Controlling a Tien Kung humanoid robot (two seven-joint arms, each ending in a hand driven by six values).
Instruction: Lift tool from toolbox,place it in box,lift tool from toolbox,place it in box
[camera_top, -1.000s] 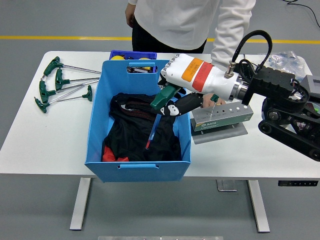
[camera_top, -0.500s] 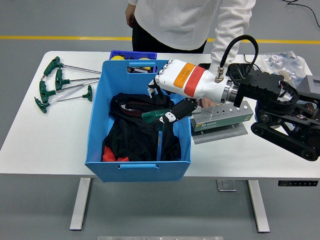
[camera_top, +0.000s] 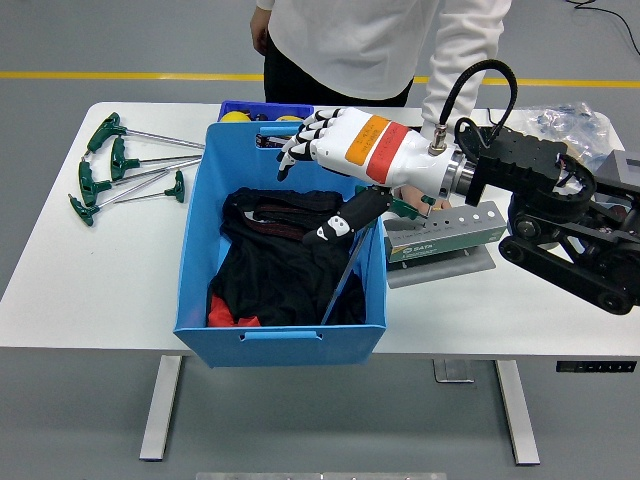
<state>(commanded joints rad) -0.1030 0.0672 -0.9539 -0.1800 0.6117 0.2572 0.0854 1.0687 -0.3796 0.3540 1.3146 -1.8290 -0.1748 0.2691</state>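
Tool leans on the blue box's right wall, shaft down among black cloth; our right hand hovers above, fingers spread wide, holding nothing.

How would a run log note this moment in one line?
right hand: open above blue box | T-handle tool: released, leaning in box | left hand: unseen

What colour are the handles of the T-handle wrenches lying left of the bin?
Green handles, clearest in the head view.
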